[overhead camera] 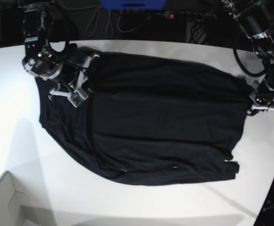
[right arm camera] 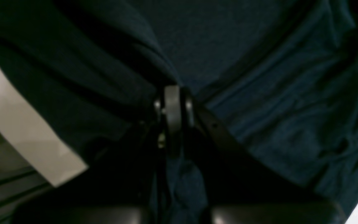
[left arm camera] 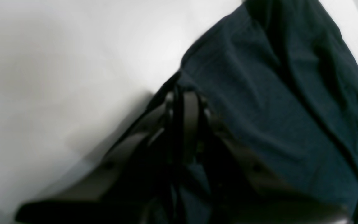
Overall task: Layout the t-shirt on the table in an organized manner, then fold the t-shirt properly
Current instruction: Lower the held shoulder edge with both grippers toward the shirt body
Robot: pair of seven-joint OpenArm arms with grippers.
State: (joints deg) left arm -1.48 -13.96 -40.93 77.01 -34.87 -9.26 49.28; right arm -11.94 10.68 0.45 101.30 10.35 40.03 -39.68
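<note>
While both arms reach in from the far side of the table (overhead camera: 19, 141), the t-shirt (overhead camera: 160, 122) lies spread across the middle of the white top, w/ its long axis running side to side in the base view and a few soft creases along the far half.

Right arm: comes down from the far-left corner of the base view, wrist bent so the right gripper (right arm camera: 172, 105) points along the cloth near the shirt's upper-left edge. Its wrist view shows the fingers pressed together w/ a pinch of black fabric between them; folds radiate out from that pinch. A strip of bare table shows at that view's left edge.

Left arm: hangs in from the far-right corner of the base view, elbow high, forearm angled down to the shirt's right end. Left gripper (left arm camera: 183, 109) is closed on the fabric edge there, cloth bunched between the fingers; shirt runs off to the right of the wrist view, bare table to the left.

White box corner (overhead camera: 3, 202) sits at the near-left of the base view, well apart from the shirt.
</note>
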